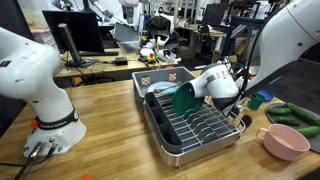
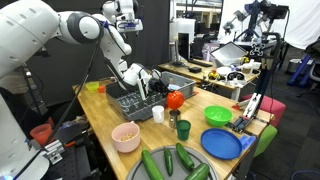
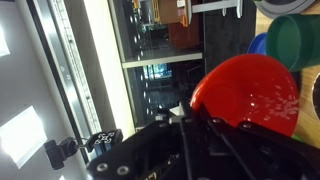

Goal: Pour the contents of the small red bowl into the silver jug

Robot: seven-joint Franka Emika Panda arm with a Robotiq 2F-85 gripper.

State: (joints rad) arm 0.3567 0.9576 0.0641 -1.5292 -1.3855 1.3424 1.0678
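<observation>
The small red bowl (image 3: 250,88) is glossy and fills the right of the wrist view, pressed against my gripper's fingers (image 3: 205,118). In an exterior view the red bowl (image 2: 175,99) hangs at the gripper (image 2: 160,92), above the table just past the dish rack (image 2: 133,104). The gripper looks shut on the bowl's rim. A small silver vessel (image 2: 171,121), probably the silver jug, stands below the bowl between a white cup (image 2: 158,114) and a dark green cup (image 2: 183,128). In the exterior view from the opposite side, the gripper (image 1: 213,85) hides the bowl.
A pink handled cup (image 2: 126,136) (image 1: 285,142), cucumbers (image 2: 170,162) (image 1: 295,113), a green bowl (image 2: 218,116) and a blue plate (image 2: 222,145) sit on the wooden table. The wire dish rack (image 1: 190,125) is below the arm, with a teal cup-like thing (image 1: 185,98) at its far edge.
</observation>
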